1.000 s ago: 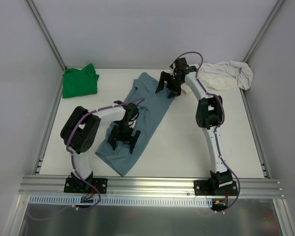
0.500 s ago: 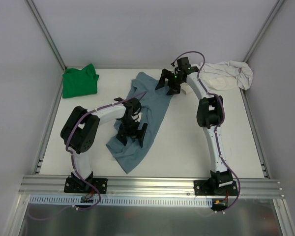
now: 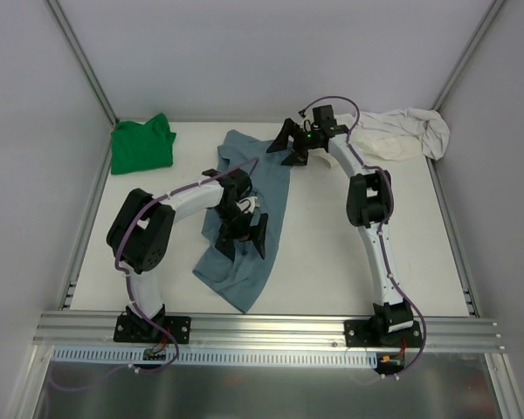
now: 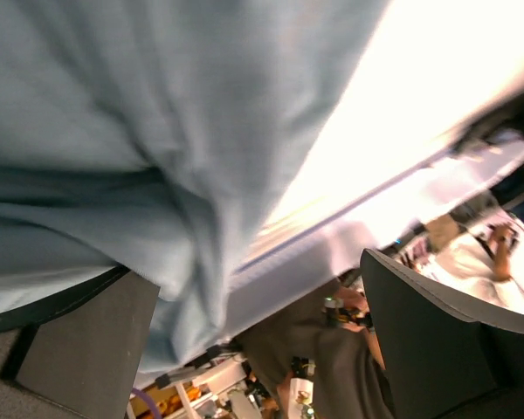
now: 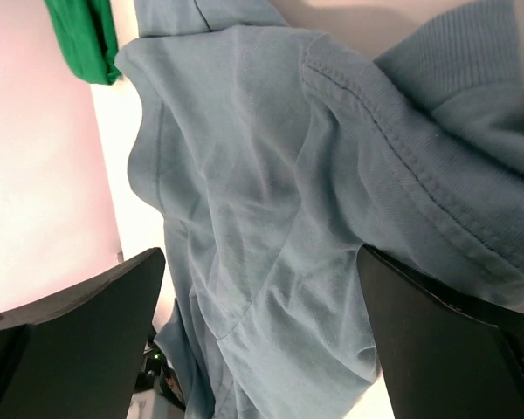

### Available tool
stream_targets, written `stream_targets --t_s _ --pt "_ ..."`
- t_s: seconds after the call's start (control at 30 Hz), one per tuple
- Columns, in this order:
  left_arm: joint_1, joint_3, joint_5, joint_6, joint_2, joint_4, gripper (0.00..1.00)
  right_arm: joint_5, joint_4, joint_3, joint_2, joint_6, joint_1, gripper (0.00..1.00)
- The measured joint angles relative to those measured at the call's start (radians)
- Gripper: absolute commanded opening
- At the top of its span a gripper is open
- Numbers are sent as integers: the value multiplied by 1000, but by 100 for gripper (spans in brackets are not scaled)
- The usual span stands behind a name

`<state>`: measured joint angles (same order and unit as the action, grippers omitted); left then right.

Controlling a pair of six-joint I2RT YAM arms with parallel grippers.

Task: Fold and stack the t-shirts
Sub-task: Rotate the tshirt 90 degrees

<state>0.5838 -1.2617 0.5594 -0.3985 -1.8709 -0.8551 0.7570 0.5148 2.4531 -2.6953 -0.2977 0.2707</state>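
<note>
Left gripper (image 3: 240, 236) and right gripper (image 3: 290, 144) both stand with jaws spread wide over the slate-blue t-shirt (image 3: 236, 275), a soft, wrinkled cotton length with stitched hems lying slantwise mid-table (image 3: 332, 262). The green t-shirt (image 3: 141, 144) sits bunched far left, and the cream t-shirt (image 3: 402, 133) lies crumpled far right.

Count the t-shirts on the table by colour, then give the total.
Blue shirt: 1
Green shirt: 1
Cream shirt: 1
Total: 3
</note>
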Motion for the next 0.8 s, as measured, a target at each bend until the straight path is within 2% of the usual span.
stream_targets --t_s 0.27,0.43,0.53,0.63,0.7,0.8 --pt "0 -152 147 -43 0 -7 99 33 -39 0 -10 -6 4 99" --pt "-1 -316 153 -39 13 -29 99 -13 34 -56 58 80 -1 99" --pt "-12 -370 124 -23 66 -55 99 -86 132 -188 211 173 -11 99" --pt "-40 -352 60 -2 156 -89 99 -172 208 -344 426 274 -26 100" --pt "-105 -287 29 2 241 -83 99 -205 230 -470 593 306 -34 99" --pt "-267 -129 -4 5 364 -70 99 -233 236 -690 864 329 -42 100"
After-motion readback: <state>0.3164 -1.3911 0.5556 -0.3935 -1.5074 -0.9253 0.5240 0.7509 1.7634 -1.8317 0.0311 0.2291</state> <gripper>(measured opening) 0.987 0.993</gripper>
